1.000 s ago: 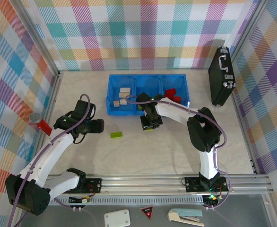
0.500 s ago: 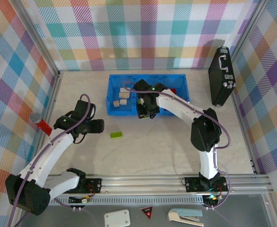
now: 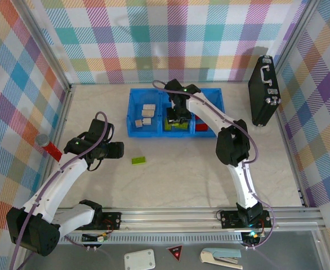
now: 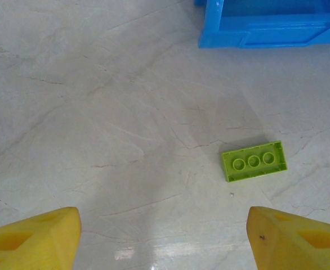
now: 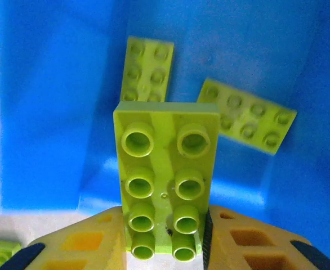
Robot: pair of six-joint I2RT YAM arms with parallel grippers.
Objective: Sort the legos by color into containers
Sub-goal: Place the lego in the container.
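My right gripper [image 3: 176, 117] hangs over the middle compartment of the blue tray [image 3: 132, 107], shut on a lime green lego [image 5: 165, 180] that stands between its fingers [image 5: 80, 244]. Two more green legos [image 5: 147, 70] [image 5: 246, 115] lie on that compartment's floor. Cream legos [image 3: 148, 107] rest in the left compartment, and a bit of red lego [image 3: 201, 128] peeks from the right one beside the arm. One green lego [image 3: 138, 160] [image 4: 254, 161] lies flat on the table before the tray. Left of it, my left gripper [image 3: 117, 151] [image 4: 162, 225] hovers open and holds nothing.
A black briefcase [image 3: 264, 90] stands upright against the right wall. A red cylinder with a grey cap [image 3: 48, 146] stands by the left wall. Plaid walls close in three sides; a metal rail [image 3: 170, 214] runs along the front. The tray's corner [image 4: 266, 28] shows ahead of the left gripper.
My right gripper has carried the green lego from the table in front of the tray up and over the middle compartment. The left arm has stayed still.
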